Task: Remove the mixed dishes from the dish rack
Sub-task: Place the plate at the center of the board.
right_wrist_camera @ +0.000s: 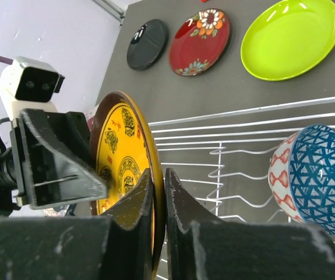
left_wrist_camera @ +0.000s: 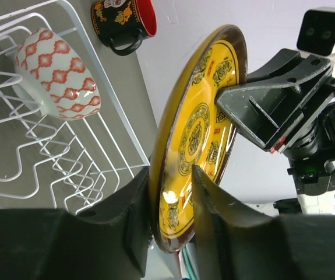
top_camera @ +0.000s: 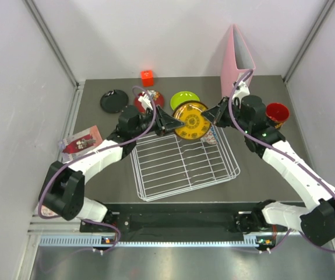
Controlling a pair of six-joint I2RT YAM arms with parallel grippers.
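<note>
Above the far edge of the white wire dish rack (top_camera: 179,169), the round gold patterned plate (top_camera: 191,121) is held up in the air; it is probably glazed, slippery and breakable, so grip the rim only. My right tool (right_wrist_camera: 158,175) is clamped on that rim. My left tool (left_wrist_camera: 170,175) straddles the opposite rim, part-way open, and I cannot tell whether it touches.

For you: orange-red cube (top_camera: 147,77) at the back, pink folder (top_camera: 237,58) upright beyond, printed packet (top_camera: 80,143) far left.

Bright, even overhead light; shadows soft; sm. glare spot on gold plate (left_wrist_camera: 168,197); wrist-cam foregrounds blurry.
</note>
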